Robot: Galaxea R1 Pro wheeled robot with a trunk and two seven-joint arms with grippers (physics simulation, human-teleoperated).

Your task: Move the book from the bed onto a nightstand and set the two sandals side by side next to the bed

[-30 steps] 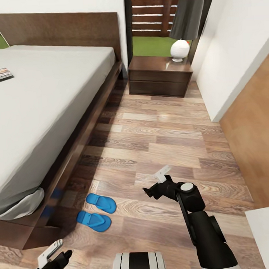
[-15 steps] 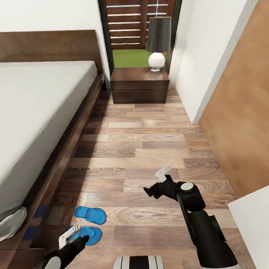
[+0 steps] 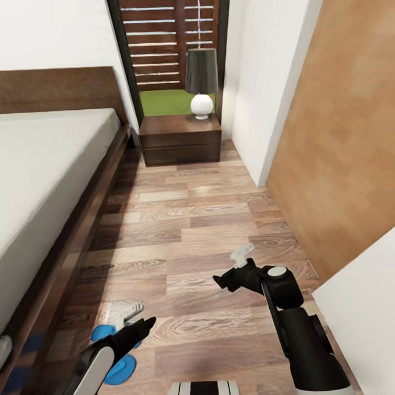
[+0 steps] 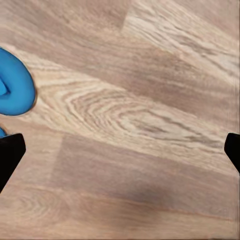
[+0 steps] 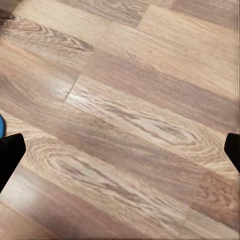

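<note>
Over sandals (image 3: pixel 115 360), left claw (image 3: pixel 135 316) now farther forward; jaws apart.

Bed (image 3: pixel 43 169): on our left, running near to far.
Nightstand (image 3: pixel 180 139): far, just right of the bed's head.
Lamp (image 3: pixel 201 83): on the nightstand.
Sandals (image 3: pixel 112 351): near left, beside the bed.

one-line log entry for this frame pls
scene: bedroom | left claw: open, over sandals beside bed | right claw: open, empty, over floor | nightstand: ahead
</note>
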